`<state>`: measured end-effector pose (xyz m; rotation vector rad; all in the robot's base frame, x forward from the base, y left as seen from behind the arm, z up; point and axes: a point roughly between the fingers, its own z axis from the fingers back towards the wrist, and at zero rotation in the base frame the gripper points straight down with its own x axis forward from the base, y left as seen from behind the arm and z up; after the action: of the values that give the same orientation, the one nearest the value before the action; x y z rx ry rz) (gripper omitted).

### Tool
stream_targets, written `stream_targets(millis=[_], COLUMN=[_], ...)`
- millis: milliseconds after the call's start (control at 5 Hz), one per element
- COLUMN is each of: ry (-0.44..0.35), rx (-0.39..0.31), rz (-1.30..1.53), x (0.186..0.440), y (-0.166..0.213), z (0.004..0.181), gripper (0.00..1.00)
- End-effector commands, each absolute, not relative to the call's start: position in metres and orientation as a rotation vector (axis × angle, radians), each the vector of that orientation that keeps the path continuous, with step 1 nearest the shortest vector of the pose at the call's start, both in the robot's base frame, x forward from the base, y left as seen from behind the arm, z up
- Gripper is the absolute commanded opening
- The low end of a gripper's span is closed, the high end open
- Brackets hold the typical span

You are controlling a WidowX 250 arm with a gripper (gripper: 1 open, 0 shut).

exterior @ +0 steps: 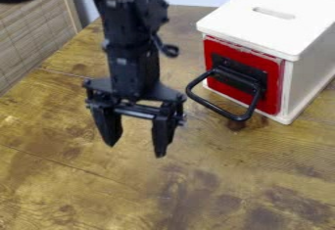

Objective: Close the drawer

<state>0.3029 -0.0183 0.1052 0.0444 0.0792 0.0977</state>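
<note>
The drawer (245, 75) has a red front with a large black rectangular loop handle (220, 99) sticking out toward the front left. It sits in a small white box-shaped cabinet (283, 28) with a slot in its top, at the right rear of the wooden table. The red front looks nearly flush with the cabinet face. My gripper (135, 139) hangs to the left of the handle, fingers pointing down just above the table, jaws open and empty. It does not touch the handle.
The wooden table (78, 190) stretches in front and to the left. A slatted wooden panel (29, 28) stands at the far left. My black arm (131, 28) rises above the gripper.
</note>
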Motion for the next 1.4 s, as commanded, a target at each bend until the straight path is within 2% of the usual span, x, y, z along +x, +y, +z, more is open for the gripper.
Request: stream_targets(millis=[0, 200, 400, 600, 800, 1000, 1200], ry=[-0.008, 0.022, 0.033, 0.012, -0.024, -0.053, -0.074], rx=[0.036, 0.042, 0.044, 0.046, 0.047, 0.051, 0.05], rz=[0.092, 0.068, 0.125, 0.178, 0.16, 0.131, 0.131], x=[0.302, 0.295, 0.314, 0.348, 0.37, 0.384, 0.389], y=[-0.009, -0.005, -0.018, -0.036, -0.062, -0.078, -0.075], z=[0.131, 0.123, 0.117, 0.116, 0.119, 0.121, 0.123], gripper=[1.0, 1.0, 1.0, 1.0, 1.0, 1.0, 1.0])
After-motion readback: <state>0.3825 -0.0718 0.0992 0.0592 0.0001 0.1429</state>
